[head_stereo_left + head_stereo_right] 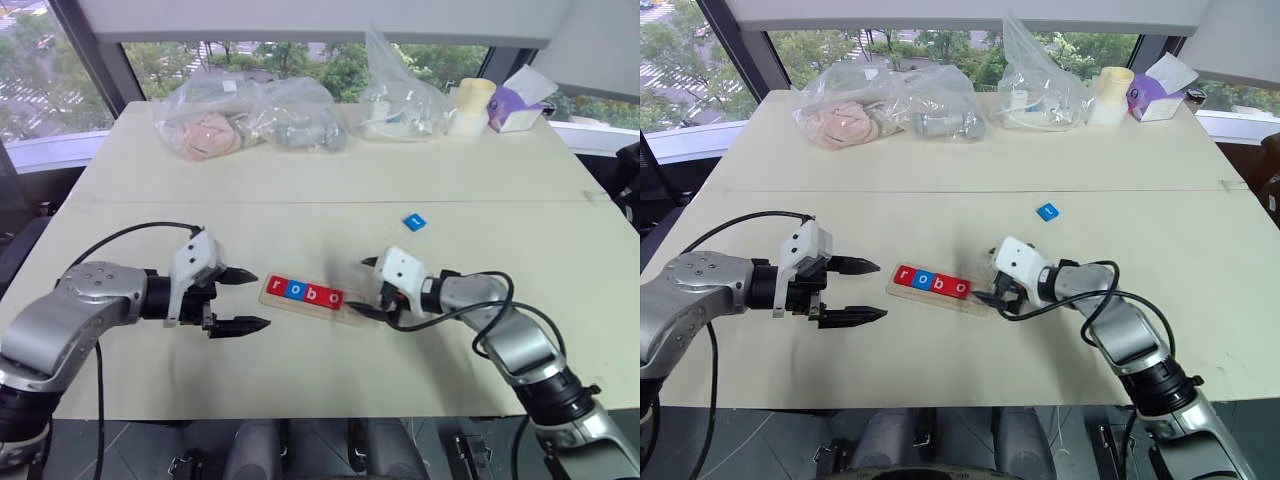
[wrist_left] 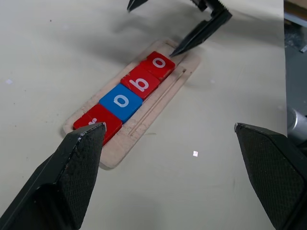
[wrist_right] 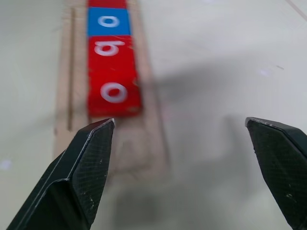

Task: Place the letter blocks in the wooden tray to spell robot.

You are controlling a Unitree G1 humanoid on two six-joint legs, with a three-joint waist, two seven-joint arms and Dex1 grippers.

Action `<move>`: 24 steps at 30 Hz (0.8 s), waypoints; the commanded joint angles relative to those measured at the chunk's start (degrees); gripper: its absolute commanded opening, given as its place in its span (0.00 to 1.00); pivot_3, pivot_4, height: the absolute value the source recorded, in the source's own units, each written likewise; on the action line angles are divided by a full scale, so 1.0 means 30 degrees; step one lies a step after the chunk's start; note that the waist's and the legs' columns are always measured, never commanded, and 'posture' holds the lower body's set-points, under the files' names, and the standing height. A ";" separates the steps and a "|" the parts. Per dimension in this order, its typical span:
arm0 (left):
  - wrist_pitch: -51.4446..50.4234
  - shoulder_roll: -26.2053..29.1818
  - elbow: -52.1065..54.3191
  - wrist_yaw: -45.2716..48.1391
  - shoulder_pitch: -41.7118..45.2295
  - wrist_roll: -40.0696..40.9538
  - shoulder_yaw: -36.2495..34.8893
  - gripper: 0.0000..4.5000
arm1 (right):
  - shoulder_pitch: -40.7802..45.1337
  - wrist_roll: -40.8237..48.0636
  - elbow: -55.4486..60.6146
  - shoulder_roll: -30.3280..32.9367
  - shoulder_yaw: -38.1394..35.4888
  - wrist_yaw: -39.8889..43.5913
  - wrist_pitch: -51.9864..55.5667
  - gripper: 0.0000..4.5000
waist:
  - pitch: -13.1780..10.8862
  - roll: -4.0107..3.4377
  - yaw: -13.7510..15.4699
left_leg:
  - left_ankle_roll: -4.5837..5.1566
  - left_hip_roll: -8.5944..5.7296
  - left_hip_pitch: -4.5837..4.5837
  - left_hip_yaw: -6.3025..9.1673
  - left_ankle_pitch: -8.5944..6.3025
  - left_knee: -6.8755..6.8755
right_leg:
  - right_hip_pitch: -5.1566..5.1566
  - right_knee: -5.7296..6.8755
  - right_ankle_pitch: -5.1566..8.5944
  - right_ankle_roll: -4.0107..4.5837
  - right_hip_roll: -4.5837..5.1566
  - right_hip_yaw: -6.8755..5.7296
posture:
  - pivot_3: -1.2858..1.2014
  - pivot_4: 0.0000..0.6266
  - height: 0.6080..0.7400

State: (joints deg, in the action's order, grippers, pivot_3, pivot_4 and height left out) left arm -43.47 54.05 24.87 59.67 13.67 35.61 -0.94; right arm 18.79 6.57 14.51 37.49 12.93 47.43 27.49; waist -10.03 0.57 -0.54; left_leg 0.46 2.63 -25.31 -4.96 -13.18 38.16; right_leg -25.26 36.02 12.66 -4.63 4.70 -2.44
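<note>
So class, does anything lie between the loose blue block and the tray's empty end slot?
Nothing lies on the table between the blue block and the tray, but the right end effector hovers open over the empty end.

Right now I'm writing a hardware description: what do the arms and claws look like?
Both arms are silver-grey metal with black joints and loose black cables. Each wrist carries a white housing. The left claw and right claw each have two black pointed fingers with textured pads.

Letter blocks (image 1: 304,293) red, blue, red, red, white letters; stray block (image 1: 414,221) blue; tray (image 2: 144,120) pale wood
</note>
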 commanded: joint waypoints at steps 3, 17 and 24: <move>0.0163 -0.0056 -0.0077 -0.0066 0.0520 0.0109 -0.0495 1.00 | 0.2297 0.2346 -0.1496 -0.0231 -0.4356 -0.0939 0.1442 0.99 | -0.0002 0.0005 -0.0102 | 0.0000 -0.0001 0.0004 0.0000 0.0000 0.0000 | 0.0001 0.0002 0.0000 0.0001 -0.0005 0.0000 | 0.52 0.24 0.99; -0.0124 -0.1088 -0.0318 -0.1124 0.1280 0.0211 -0.0908 1.00 | 0.8433 0.0988 -1.7161 -0.3878 -0.5676 -0.4898 -0.1705 0.99 | 0.0001 0.0010 -0.0180 | -0.0009 -0.0011 0.0009 -0.0051 0.0017 -0.0003 | -0.0008 0.0019 -0.0027 0.0022 -0.0042 0.0034 | 0.52 0.24 0.99; -0.0406 -0.1815 -0.0058 -0.2842 0.1377 0.0695 -0.2073 1.00 | 0.9785 -0.0218 -2.1487 -0.4454 -0.5092 -0.5021 -0.4624 0.93 | 0.0002 0.0012 -0.0173 | -0.0011 -0.0009 0.0018 -0.0042 0.0020 -0.0004 | 0.0007 0.0021 -0.0030 0.0016 -0.0047 0.0034 | 0.52 0.24 0.99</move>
State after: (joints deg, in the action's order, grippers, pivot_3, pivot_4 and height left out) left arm -44.76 48.79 23.17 52.38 16.93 36.90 -4.94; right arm 47.00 6.85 -48.39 24.48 -2.61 32.36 15.45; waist -10.03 0.61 -1.06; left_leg 0.42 2.60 -25.25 -5.08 -13.12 38.16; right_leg -25.22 36.08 12.57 -4.58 4.56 -2.33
